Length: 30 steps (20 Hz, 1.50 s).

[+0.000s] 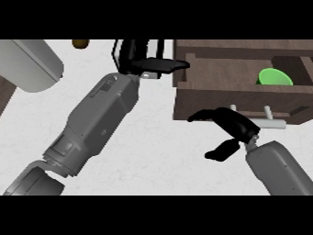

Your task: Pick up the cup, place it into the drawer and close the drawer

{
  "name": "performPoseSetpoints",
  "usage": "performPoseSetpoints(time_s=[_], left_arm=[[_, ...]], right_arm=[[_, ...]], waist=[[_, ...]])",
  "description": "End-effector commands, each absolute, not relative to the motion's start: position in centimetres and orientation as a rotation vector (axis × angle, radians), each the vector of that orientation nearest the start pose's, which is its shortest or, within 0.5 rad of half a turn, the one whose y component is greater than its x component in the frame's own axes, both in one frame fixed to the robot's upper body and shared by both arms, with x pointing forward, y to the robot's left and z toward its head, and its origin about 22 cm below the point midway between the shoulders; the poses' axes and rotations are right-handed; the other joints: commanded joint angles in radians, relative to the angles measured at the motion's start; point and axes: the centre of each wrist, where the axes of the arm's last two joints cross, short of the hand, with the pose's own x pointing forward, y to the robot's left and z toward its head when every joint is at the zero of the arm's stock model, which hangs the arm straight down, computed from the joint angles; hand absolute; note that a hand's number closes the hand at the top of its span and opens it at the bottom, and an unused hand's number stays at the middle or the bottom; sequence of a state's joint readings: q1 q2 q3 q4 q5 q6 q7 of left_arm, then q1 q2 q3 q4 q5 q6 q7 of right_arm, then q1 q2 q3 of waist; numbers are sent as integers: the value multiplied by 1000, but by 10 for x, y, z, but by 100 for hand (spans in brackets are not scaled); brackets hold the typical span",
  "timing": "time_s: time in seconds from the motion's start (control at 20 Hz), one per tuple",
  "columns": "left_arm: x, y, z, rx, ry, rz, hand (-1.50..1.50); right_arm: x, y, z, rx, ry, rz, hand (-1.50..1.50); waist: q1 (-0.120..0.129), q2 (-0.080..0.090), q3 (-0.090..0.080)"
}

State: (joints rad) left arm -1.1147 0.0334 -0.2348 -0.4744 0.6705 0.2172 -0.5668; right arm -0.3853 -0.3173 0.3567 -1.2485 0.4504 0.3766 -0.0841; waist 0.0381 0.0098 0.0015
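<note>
Head view of a white surface [159, 156]. At upper right stands a brown wooden drawer [247, 98], pulled open, with the green cup [275, 77] lying inside its right-hand part, partly hidden by the drawer's wall. The right hand [230, 124], at centre right, sits against the drawer's front beside the pale handle [264, 120], its fingers curled, though whether they enclose the handle cannot be told. The left hand [145, 62], at upper centre, lies beside the drawer's left edge, fingers extended toward it and holding nothing. A small brown object [81, 43] shows at the top edge, and a pale grey rounded body [26, 64] fills the upper left.
</note>
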Motion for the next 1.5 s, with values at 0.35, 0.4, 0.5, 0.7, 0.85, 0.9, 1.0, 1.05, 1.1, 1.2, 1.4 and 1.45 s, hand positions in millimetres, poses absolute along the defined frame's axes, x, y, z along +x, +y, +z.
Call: performPoseSetpoints(time_s=[0.35,0.4,0.5,0.7,0.85,0.9,1.0,1.05,1.1,1.2,1.4,1.45], left_arm=[[426,122,74,-382,-1912,87,-150],[421,131,62,-364,-1912,81,-150],[425,134,72,-386,-1906,70,-150],[421,149,69,-391,-1900,74,-150],[419,144,67,-407,-1896,48,-150],[417,156,62,-403,-1889,39,-150],[419,155,68,-403,-1899,38,-150],[420,163,69,-413,-1892,49,-150],[420,166,71,-421,-1903,27,-150],[414,157,58,-451,-1874,51,-150],[417,162,68,-449,-1888,32,-150],[417,162,70,-442,-1904,29,-150]], right_arm=[[387,-246,3,-193,-1437,1124,150],[388,-238,-2,-209,-1452,1140,150],[406,-258,26,-255,-1528,1047,150],[423,-278,51,-308,-1564,956,150],[437,-283,85,-364,-1588,903,150],[438,-281,85,-367,-1585,865,150],[437,-295,89,-368,-1583,867,150],[438,-299,95,-360,-1584,856,150],[439,-294,97,-362,-1603,837,150],[441,-303,110,-357,-1618,832,150],[441,-306,118,-338,-1637,822,150],[440,-309,117,-326,-1621,818,150]], waist=[[84,10,3],[84,8,3],[98,20,4],[119,16,4],[138,25,4],[153,26,4],[148,33,4],[147,31,3],[165,35,3],[163,39,2],[172,37,2],[175,36,2]])
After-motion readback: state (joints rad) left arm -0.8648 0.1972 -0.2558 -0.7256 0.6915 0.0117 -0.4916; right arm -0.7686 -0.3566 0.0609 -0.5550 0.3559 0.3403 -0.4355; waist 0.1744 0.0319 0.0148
